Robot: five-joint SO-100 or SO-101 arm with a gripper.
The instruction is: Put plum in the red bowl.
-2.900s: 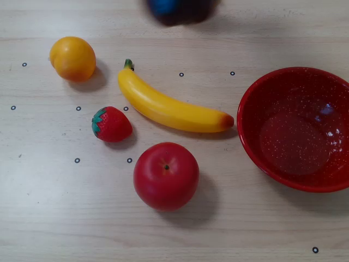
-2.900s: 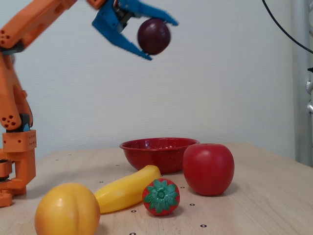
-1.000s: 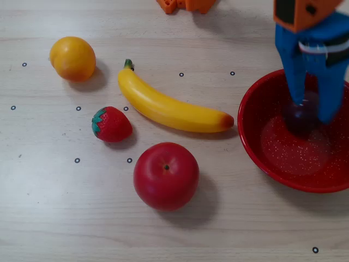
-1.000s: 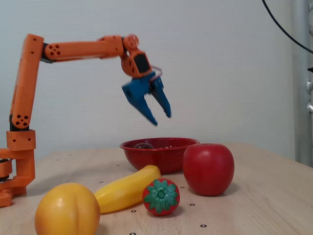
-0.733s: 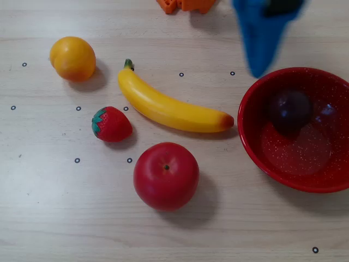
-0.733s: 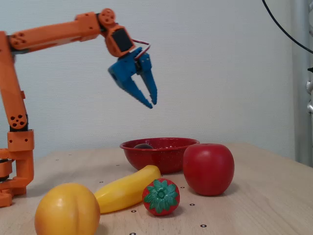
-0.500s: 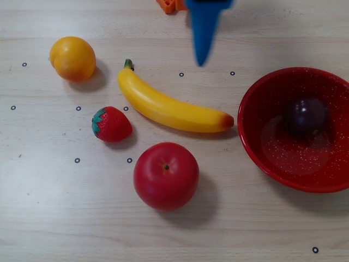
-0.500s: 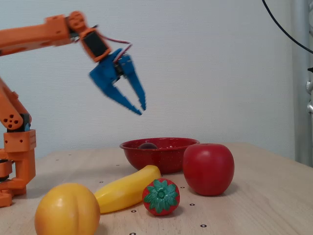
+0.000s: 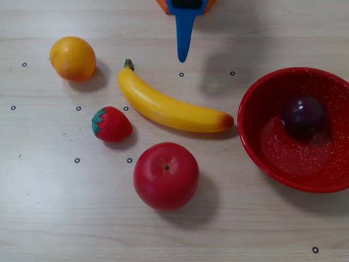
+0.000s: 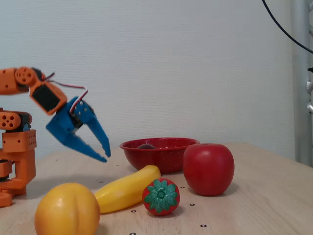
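Observation:
The plum (image 9: 303, 116), small, round and dark purple, lies inside the red bowl (image 9: 256, 136) at the right of the overhead view. In the fixed view only its top (image 10: 145, 146) shows above the red bowl's rim (image 10: 161, 156). My blue gripper (image 10: 106, 157) hangs in the air left of the bowl, clear of it and of all the fruit. It is empty, with its fingertips a small gap apart. In the overhead view only one blue finger (image 9: 183, 38) pokes in from the top edge, pointing down at the table.
A yellow banana (image 9: 169, 106) lies left of the bowl, its tip close to the rim. A red apple (image 9: 166, 176), a strawberry (image 9: 112, 124) and an orange (image 9: 72, 58) stand further left. The orange arm base (image 10: 17, 152) is at the fixed view's left.

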